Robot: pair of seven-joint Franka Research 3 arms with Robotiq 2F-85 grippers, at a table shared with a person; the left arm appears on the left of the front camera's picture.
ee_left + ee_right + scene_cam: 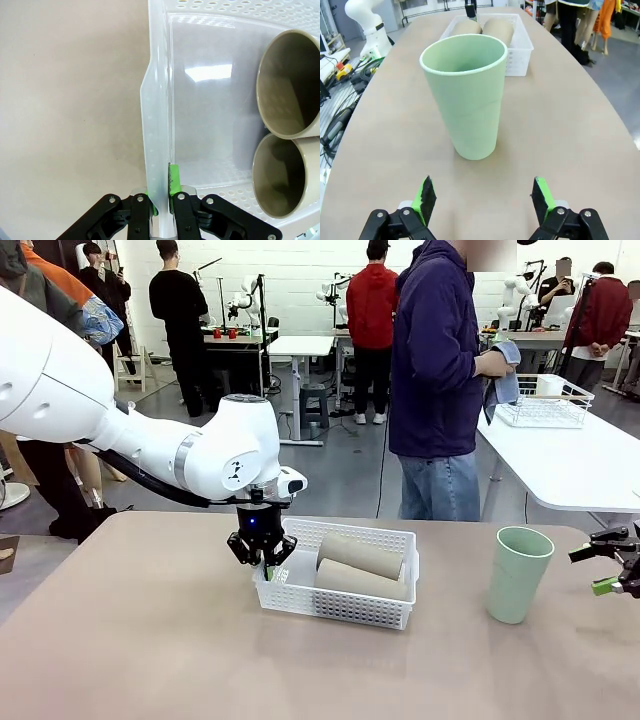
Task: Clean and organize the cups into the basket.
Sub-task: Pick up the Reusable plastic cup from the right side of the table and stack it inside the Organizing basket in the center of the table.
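The white lattice-mesh basket point(345, 610) sits under the left gripper point(263, 558), whose green pads are pinched on its thin plastic end wall, one inside and one outside. Just past those fingers, two kraft cups point(360, 555) lie side by side in the basket, mouths towards the gripper. The mint cup point(518, 573) stands upright straight ahead of the right gripper point(612, 570), whose fingers are spread wide and clear of it. The matte tan table point(130, 640) lies bare around both grippers, and its rounded edge runs near the right one. Beyond the far edge a person point(435, 380) stands holding a cloth point(505, 385).
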